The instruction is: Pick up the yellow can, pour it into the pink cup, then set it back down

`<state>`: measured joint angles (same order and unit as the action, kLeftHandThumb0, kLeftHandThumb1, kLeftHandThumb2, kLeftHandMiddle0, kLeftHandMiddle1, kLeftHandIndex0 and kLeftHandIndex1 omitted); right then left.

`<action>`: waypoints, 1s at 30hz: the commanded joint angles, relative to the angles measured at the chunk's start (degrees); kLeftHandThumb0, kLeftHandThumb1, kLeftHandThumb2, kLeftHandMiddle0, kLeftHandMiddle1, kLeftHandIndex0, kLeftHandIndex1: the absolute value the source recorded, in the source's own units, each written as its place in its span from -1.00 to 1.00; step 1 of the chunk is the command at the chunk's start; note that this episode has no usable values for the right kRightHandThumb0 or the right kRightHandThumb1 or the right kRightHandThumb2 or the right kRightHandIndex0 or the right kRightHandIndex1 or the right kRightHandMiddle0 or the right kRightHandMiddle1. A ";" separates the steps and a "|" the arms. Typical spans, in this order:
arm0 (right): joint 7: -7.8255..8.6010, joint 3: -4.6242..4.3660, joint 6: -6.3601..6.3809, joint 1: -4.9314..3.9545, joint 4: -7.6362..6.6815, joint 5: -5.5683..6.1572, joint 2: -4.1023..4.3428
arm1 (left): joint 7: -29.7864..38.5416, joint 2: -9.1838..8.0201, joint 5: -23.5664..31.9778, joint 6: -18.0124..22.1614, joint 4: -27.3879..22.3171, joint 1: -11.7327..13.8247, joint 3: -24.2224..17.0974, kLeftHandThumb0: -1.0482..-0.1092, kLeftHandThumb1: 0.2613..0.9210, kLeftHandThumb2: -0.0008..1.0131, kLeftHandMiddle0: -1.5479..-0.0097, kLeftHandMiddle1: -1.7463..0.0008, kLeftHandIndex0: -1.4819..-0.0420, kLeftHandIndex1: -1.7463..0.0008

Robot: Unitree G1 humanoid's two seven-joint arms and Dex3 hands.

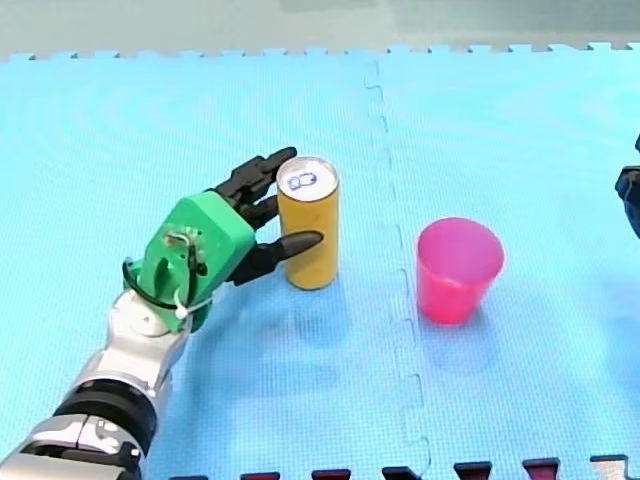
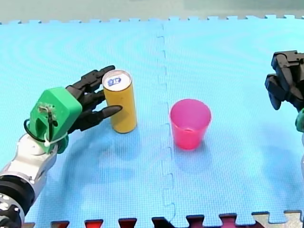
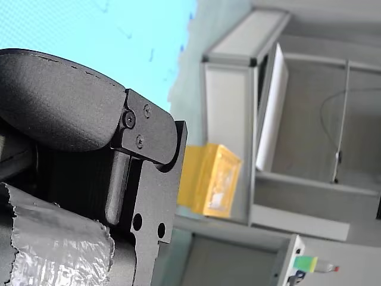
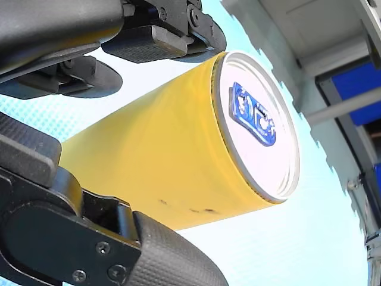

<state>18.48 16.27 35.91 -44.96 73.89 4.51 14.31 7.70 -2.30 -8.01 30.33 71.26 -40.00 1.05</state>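
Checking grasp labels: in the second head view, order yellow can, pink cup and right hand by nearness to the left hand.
1. yellow can, held by the left hand.
2. pink cup, mid-mat.
3. right hand, far right edge.

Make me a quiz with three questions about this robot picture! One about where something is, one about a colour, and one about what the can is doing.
1. Where does the pink cup stand?
A) on the robot's right side of the yellow can
B) on top of it
C) inside a box

2. What colour is the mat?
A) red
B) blue
C) green

3. How is the can?
A) lying down
B) tipped over the cup
C) upright, with the left hand around it

Answers:
1 A: the cup stands apart from the can, toward the right hand at the mat's right edge.
2 B: the foam mat is light blue.
3 C: its lid faces up and its base is on the mat.
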 commanded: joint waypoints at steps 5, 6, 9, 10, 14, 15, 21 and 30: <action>0.40 0.25 0.45 0.33 -0.24 0.47 0.44 | 0.29 0.16 -0.37 0.03 0.22 -0.38 0.43 -0.78 0.67 -1.00 0.46 1.00 0.62 1.00; 0.40 0.24 0.50 0.36 -0.24 0.47 0.45 | 0.28 0.23 -0.46 0.10 0.24 -0.33 0.51 -0.78 0.67 -1.00 0.46 1.00 0.62 1.00; 0.35 0.20 0.57 0.37 -0.21 0.46 0.47 | 0.17 0.42 -0.72 0.28 0.29 -0.19 0.81 -0.80 0.67 -1.00 0.47 1.00 0.62 1.00; 0.32 0.18 0.59 0.37 -0.21 0.44 0.48 | 0.15 0.44 -0.83 0.34 0.30 -0.18 0.94 -0.81 0.67 -1.00 0.47 1.00 0.62 1.00; 0.24 0.14 0.68 0.37 -0.20 0.38 0.55 | -0.06 0.52 -1.06 0.36 0.44 -0.23 1.18 -0.81 0.63 -1.00 0.47 1.00 0.63 1.00; 0.26 0.14 0.70 0.38 -0.19 0.38 0.58 | -0.15 0.56 -1.09 0.33 0.48 -0.26 1.23 -0.81 0.62 -1.00 0.47 1.00 0.63 1.00; 0.46 0.13 0.72 0.48 -0.18 0.40 0.73 | -0.39 0.34 -1.12 0.33 0.85 -0.39 1.28 -0.81 0.56 -1.00 0.47 1.00 0.63 1.00; 0.73 0.14 0.77 0.60 -0.24 0.42 1.02 | -0.65 0.35 -1.01 0.64 0.75 -0.17 1.24 -0.80 0.51 -1.00 0.48 1.00 0.64 1.00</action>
<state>19.15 16.34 36.38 -44.57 73.81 4.78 14.87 7.16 -1.78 -8.96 30.58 71.98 -40.17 2.34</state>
